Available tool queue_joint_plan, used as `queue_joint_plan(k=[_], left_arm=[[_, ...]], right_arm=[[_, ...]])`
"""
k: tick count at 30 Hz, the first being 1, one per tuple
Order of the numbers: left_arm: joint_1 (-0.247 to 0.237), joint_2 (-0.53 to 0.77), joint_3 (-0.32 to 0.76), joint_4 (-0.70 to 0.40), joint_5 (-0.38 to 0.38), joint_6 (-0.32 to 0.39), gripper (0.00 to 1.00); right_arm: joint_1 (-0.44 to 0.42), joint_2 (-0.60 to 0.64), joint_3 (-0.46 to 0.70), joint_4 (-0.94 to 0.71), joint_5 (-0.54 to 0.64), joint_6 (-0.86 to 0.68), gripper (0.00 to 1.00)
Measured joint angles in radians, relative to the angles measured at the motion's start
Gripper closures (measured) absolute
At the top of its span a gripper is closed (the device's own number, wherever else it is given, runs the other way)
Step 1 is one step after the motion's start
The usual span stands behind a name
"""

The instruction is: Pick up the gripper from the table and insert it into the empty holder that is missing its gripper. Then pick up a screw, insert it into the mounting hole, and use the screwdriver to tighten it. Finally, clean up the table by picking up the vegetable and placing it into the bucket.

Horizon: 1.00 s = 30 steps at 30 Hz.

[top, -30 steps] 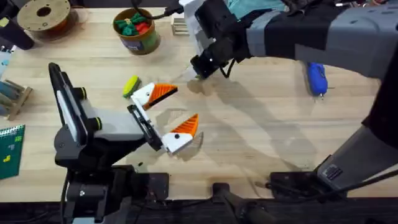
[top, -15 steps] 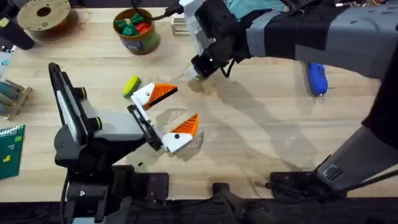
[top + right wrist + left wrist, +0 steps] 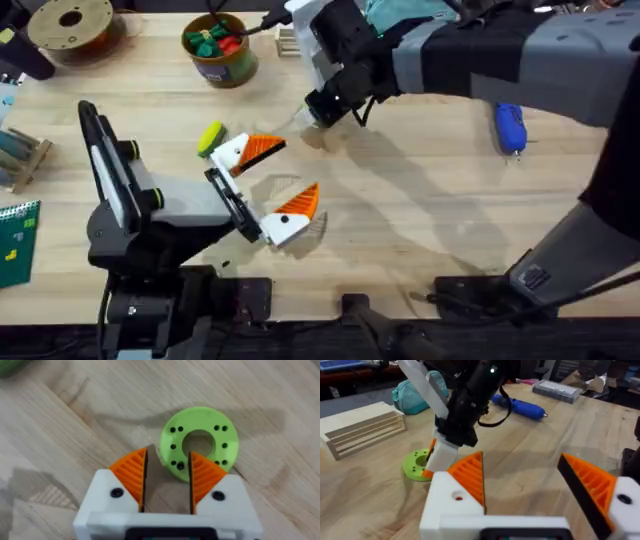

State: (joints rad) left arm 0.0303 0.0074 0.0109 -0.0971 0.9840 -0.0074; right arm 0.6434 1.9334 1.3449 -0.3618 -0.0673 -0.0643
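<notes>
Spanning the frame, a pale wooden surface (image 3: 400, 210) carries the blue screwdriver (image 3: 510, 126) at right and the bucket (image 3: 221, 50) at rear. Right pincer (image 3: 167, 472) hovers narrowly parted over a green disc (image 3: 200, 442); left pincer (image 3: 272, 182) stands wide, the vegetable (image 3: 209, 137) just beside it.

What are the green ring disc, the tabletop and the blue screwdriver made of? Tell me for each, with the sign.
Green ring disc: likely matte plastic, possibly printed; uniform bright colour, neat round holes.
Tabletop: light wood, or a wood-look surface; grain lines and streaks, low sheen.
Blue screwdriver: probably smooth moulded plastic; even saturated blue, rounded body, soft highlights in the left wrist view.
</notes>
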Motion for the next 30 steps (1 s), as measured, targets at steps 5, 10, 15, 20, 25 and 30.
queue_joint_plan(k=[5,10,15,20,25,30], left_arm=[[0.0,0.0,0.0,0.0,0.0,0.0,0.073],[0.0,0.0,0.0,0.0,0.0,0.0,0.073],[0.0,0.0,0.0,0.0,0.0,0.0,0.073],[0.0,0.0,0.0,0.0,0.0,0.0,0.073],[0.0,0.0,0.0,0.0,0.0,0.0,0.073],[0.0,0.0,0.0,0.0,0.0,0.0,0.073]], right_arm=[[0.0,0.003,0.0,0.001,0.0,0.0,0.6],[0.0,0.003,0.0,0.001,0.0,0.0,0.632],[0.0,0.004,0.0,0.002,0.004,0.0,0.645],[0.0,0.004,0.0,0.001,0.008,0.0,0.657],[0.0,0.004,0.0,0.0,0.016,0.0,0.665],[0.0,0.004,0.0,-0.004,0.042,0.0,0.679]])
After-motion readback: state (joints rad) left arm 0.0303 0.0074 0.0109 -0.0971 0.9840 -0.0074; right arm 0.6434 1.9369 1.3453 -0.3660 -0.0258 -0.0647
